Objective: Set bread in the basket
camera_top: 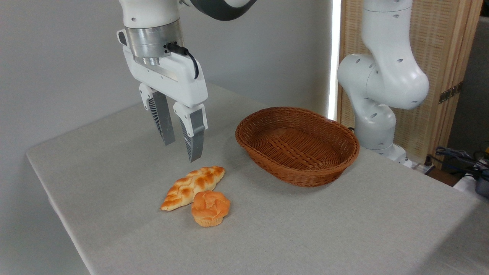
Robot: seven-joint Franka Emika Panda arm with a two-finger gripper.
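Nearest the camera lies the bun (210, 208), on the grey tablecloth (344, 229), upright on its paler ridged base with the swirled top showing. Its far left side touches, or very nearly touches, the loaf (193, 187); the actual contact line cannot be made out. The bun's underside and far flank are hidden.

Cut off or obscured: the arm (153, 23) carrying the gripper leaves the frame at the top edge, so its upper links are not seen. The arm's base column (382, 84) at right is likewise cropped at the top, and its foot is partly hidden behind the basket and the table edge. Cables and equipment at the far right are too small and cropped to identify.

Gripper (181, 147): fingers spread with a clear gap between them, pointing down and tilted slightly. Nothing is held; nothing is touched. The fingertips (195, 154) hang in the air above the loaf's upper end, apart from it.

Outward from there: the loaf lies diagonally, its upper end nearest below the fingers. The bun sits just beside the loaf's lower half, on the near side. The basket (298, 173) stands to the right, well apart from both, and its interior shows only bare weave.
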